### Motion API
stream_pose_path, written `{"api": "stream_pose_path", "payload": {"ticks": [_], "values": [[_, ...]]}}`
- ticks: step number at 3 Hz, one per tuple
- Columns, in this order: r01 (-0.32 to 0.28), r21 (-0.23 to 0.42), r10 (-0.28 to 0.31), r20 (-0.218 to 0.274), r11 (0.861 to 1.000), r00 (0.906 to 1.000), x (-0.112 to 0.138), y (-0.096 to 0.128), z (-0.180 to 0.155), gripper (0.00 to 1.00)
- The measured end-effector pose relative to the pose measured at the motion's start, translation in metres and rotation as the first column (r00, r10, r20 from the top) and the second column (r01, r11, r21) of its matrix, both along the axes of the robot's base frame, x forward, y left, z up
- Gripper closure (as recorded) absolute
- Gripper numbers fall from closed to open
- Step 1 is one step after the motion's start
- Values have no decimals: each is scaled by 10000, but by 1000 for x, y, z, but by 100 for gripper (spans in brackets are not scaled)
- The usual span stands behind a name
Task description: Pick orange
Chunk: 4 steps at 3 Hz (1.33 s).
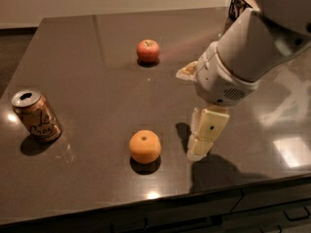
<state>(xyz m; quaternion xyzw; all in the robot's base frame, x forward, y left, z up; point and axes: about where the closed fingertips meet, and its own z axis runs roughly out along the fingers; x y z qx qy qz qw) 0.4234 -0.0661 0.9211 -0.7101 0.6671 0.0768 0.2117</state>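
Observation:
The orange (145, 146), round and bright with a tiny stem dot on top, sits on the dark table (97, 72) near its front edge. My gripper (199, 150) hangs from the white arm (243, 57) and points down, just to the right of the orange. It is close above the tabletop and a short gap apart from the fruit. It holds nothing that I can see.
A reddish apple (147, 50) sits farther back at the table's middle. An opened brown drink can (36, 114) stands at the left. A black wire basket (237, 8) is at the far right corner, mostly hidden by the arm. The table's front edge is just below the orange.

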Motion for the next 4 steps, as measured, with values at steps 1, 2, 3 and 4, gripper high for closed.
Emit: {"api": "stream_pose_path", "payload": {"ticks": [1,2,3,4], "values": [[-848,228,855,-332,9961,9958,-10,35,-22,0],[-1422,350,1442,-631,9892,9875,-18,62,-44,0],[-1776,413,1807,-880,9832,9796,-25,78,-62,0],[-1960,418,1994,-1055,9797,9742,-28,87,-75,14]]}}
